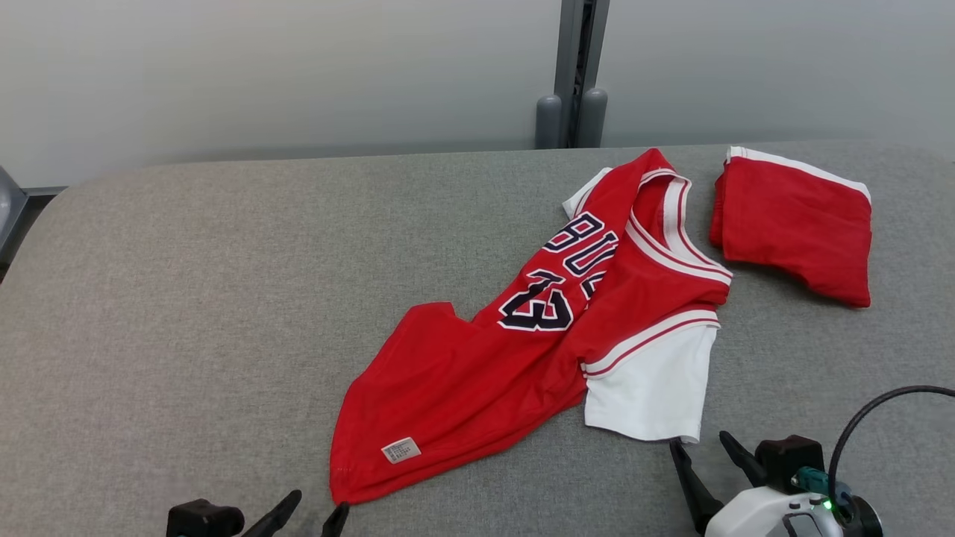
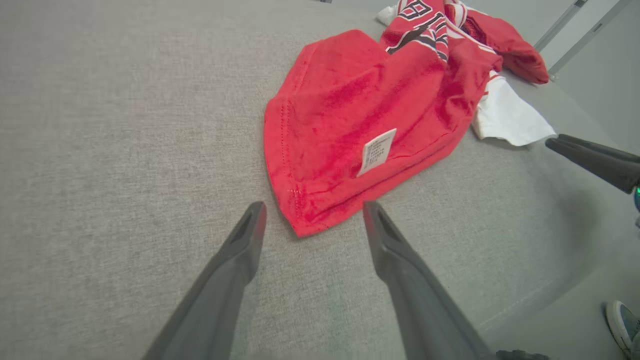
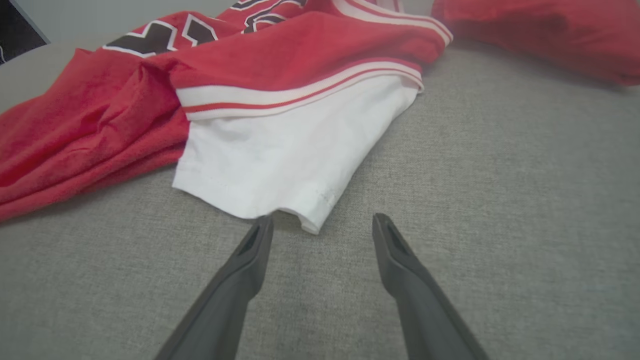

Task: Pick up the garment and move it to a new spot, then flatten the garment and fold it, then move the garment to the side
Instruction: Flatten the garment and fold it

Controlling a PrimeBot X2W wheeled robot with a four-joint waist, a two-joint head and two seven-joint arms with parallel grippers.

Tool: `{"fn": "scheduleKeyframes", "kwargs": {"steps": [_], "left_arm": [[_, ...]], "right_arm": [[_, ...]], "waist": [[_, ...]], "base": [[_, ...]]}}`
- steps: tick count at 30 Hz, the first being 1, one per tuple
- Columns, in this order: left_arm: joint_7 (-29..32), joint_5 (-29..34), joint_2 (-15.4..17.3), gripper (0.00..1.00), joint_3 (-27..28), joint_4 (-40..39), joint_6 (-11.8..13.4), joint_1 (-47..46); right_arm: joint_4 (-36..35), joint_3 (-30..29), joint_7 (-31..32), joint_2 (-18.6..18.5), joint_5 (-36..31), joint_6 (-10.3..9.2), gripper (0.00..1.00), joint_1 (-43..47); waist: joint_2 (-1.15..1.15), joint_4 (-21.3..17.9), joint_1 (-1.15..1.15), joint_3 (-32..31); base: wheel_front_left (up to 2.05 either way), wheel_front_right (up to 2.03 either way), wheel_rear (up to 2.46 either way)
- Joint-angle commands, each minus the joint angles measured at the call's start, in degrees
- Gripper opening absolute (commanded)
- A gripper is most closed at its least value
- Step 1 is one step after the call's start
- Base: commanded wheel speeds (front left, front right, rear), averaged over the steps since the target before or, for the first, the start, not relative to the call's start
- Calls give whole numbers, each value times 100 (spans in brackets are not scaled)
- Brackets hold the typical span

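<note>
- Table (image 1: 186,298): grey woven cover, rounded far-left corner, pale wall behind it.
- Garment (image 1: 522,350): red sports jersey lying crumpled on the table, right of centre. It runs slantwise from the near-left hem to the far-right neck. Dark lettering and the number 13 face up, partly creased.
- White sleeve (image 1: 649,388): on the garment's near-right side, flat on the table, below a red-and-white striped band.
- Label (image 1: 401,450): small white tag on the red cloth near the near-left hem corner.
- Folded red piece (image 1: 794,224): white-edged, at the far right of the table, just beside the garment's neck.
- Left gripper (image 1: 319,501): at the near edge, fingers spread wide, clamping nothing. In the left wrist view (image 2: 314,206) the hem corner lies between the two fingers.
- Right gripper (image 1: 699,440): near right, fingers spread, clamping nothing. In the right wrist view (image 3: 322,219) the sleeve's near corner sits between the tips.
- Cable (image 1: 873,406): black loop over the right wrist.
- Post (image 1: 574,74): grey upright beyond the far edge.
</note>
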Motion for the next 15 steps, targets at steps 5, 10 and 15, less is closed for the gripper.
{"fn": "scheduleKeyframes", "kwargs": {"steps": [5, 10, 15], "left_arm": [[124, -178, 209, 100, -275, 4, -18, -177], [167, -330, 331, 100, -622, 128, -19, -378], [139, -445, 295, 100, -781, 427, -18, -671]], "right_arm": [[498, 43, -254, -39, 98, 1, 100, -343], [997, 77, -559, -37, 205, 1, 100, -670], [1286, 126, -781, -37, 267, 1, 100, -874]], "waist": [[0, 61, 0, 129], [0, 124, 0, 236], [0, 147, 0, 348]], "base": [[0, 0, 0], [0, 0, 0], [0, 0, 0]]}}
